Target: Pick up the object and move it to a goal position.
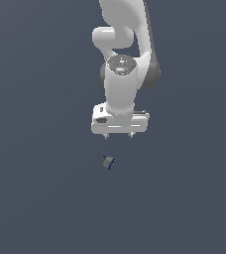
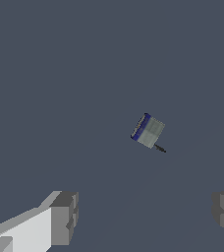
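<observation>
While the white tool (image 1: pixel 118 135) hangs with jaws spread wide and empty, the tiny stubby grey-green object with a dark blue edge (image 1: pixel 108 162) lies apart from it on the dark grey floor (image 1: pixel 40 188), edges not visible.

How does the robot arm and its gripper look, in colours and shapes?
The arm is glossy white with rounded, thick links and dark grey bands at the joints. One joint carries a round silver-grey cap. The gripper has a wide, white, box-shaped body with a small dark opening on its face. Its fingers end in grey, blocky pads. No cables or lettering are visible.
</observation>
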Action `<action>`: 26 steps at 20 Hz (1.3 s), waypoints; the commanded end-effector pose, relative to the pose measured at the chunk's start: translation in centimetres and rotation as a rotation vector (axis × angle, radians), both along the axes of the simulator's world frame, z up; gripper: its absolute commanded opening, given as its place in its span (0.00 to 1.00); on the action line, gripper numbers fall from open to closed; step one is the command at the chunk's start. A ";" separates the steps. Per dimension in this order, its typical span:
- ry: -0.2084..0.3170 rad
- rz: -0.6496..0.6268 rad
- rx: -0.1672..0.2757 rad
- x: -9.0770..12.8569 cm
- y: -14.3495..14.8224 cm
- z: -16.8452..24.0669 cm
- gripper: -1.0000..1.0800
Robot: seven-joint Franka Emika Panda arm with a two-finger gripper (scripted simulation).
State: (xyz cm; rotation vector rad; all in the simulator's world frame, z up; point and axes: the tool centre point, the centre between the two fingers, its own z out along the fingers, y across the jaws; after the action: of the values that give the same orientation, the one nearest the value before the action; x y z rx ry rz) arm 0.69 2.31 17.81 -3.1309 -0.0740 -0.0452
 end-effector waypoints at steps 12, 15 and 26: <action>-0.003 0.067 -0.006 0.4 0.2 -0.3 0.96; -0.001 0.108 -0.010 0.5 -0.1 -0.7 0.96; 0.009 0.355 -0.025 1.6 -1.5 -3.5 0.96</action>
State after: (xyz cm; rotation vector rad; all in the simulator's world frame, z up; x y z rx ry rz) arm 2.15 1.06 14.77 -3.0992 -0.5676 -0.0297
